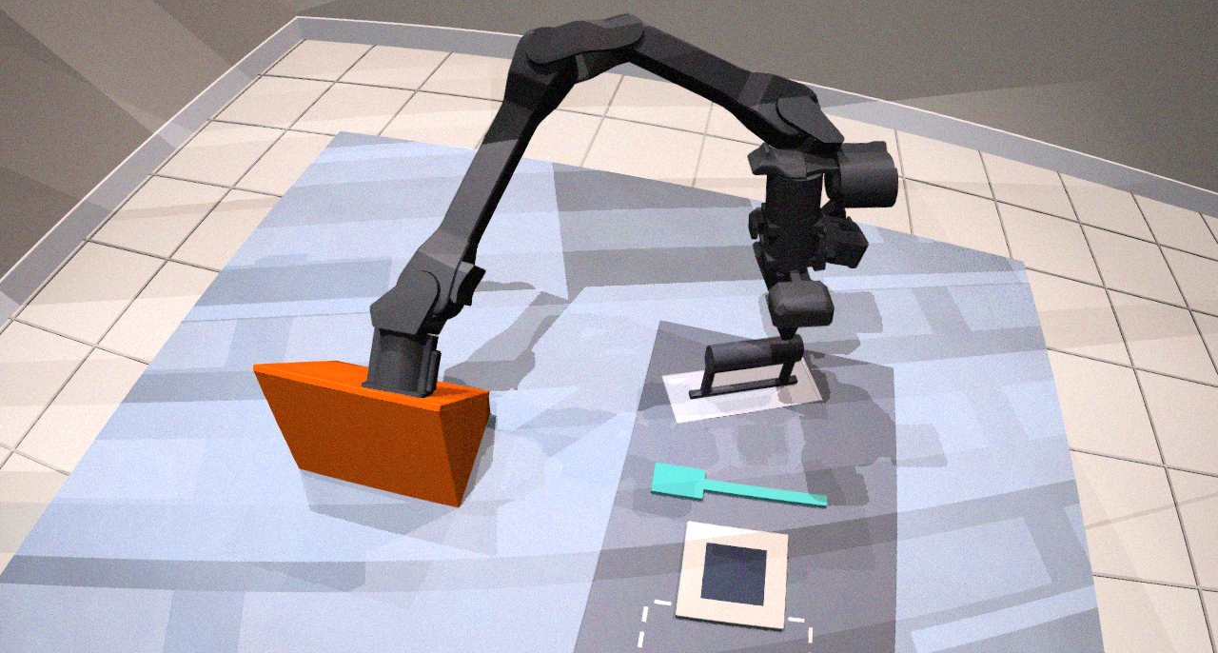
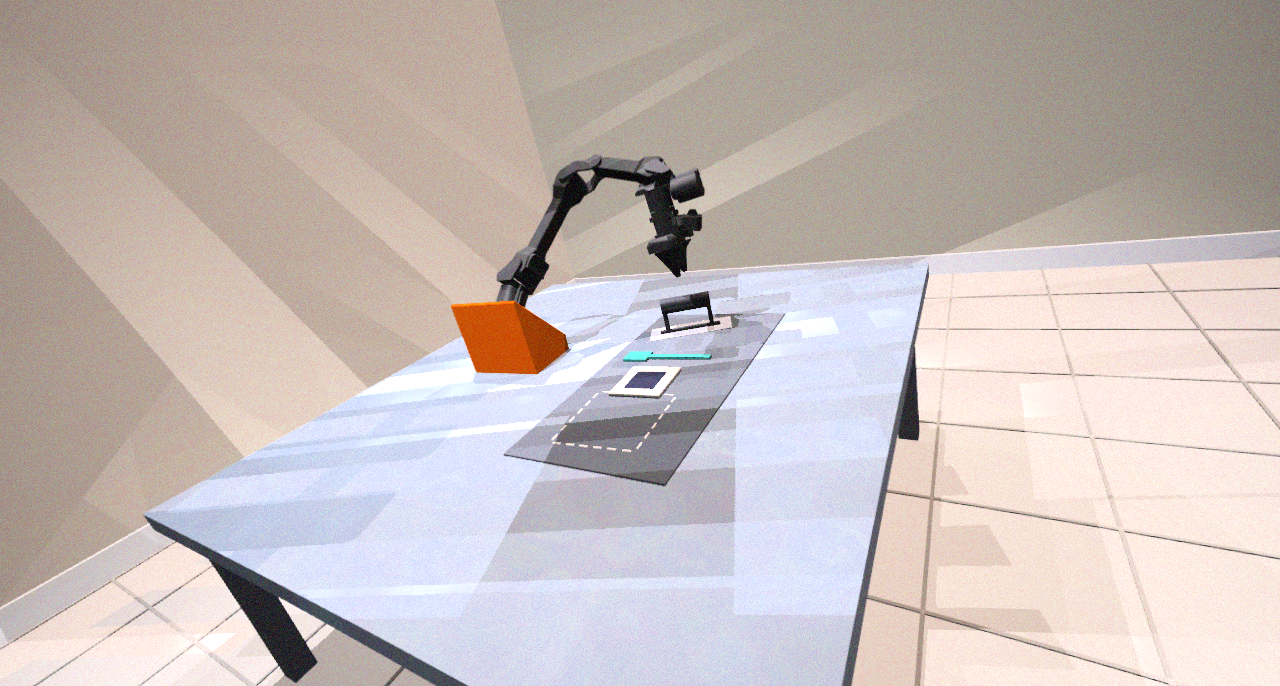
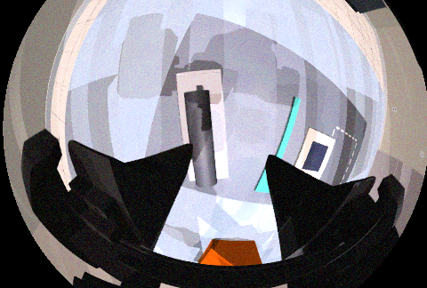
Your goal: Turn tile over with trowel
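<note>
A trowel (image 1: 754, 353) (image 2: 684, 302) (image 3: 201, 141) with a pale flat plate and a raised black bar handle rests at the mat's far end. My gripper (image 1: 789, 334) (image 2: 677, 274) (image 3: 230, 156) is open and empty, pointing down above that handle; in the wrist view the handle shows nearer the left finger. The white tile (image 1: 734, 574) (image 2: 646, 380) (image 3: 316, 156) lies flat, its dark blue square facing up, at the back edge of the dashed outline (image 1: 662, 603) (image 2: 633, 450). The outline's near part is cut off in the top view.
A flat teal spatula-shaped tool (image 1: 678, 481) (image 2: 637, 356) (image 3: 288, 130) lies across the grey mat (image 1: 852, 479) between the trowel and the tile. The orange arm base (image 1: 365, 436) (image 2: 496, 337) (image 3: 236, 252) stands left of the mat in the top and exterior views.
</note>
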You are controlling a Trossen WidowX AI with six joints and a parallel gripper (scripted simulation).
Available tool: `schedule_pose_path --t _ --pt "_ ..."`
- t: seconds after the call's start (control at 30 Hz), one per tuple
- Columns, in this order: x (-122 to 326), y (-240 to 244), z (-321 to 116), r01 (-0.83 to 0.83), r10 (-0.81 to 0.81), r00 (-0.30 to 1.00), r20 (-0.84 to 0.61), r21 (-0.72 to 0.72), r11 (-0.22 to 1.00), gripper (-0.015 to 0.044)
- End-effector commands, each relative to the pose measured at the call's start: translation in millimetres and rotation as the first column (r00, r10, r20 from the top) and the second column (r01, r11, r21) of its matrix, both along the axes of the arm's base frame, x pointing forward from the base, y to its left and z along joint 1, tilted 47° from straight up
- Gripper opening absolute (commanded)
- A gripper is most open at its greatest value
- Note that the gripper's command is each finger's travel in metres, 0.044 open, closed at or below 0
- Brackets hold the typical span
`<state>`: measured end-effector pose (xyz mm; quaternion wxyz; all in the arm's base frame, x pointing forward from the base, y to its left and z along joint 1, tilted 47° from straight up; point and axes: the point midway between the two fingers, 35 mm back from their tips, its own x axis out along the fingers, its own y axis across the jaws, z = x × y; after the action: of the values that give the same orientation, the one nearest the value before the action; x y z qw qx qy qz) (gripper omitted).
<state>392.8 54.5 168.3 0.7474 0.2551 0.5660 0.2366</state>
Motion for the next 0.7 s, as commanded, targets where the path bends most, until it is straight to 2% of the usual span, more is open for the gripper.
schedule_pose_path --t 0.0,0.17,0.67 --pt "-5.8 23.3 -9.0 -0.128 0.128 0.992 0.023 0.026 0.991 0.0270" --pt "-11.9 45.1 -14.7 -0.252 0.249 0.966 0.065 0.048 0.967 0.0270" --pt "-9.6 56.8 -25.2 -0.256 0.253 0.965 0.067 0.049 0.965 0.0270"
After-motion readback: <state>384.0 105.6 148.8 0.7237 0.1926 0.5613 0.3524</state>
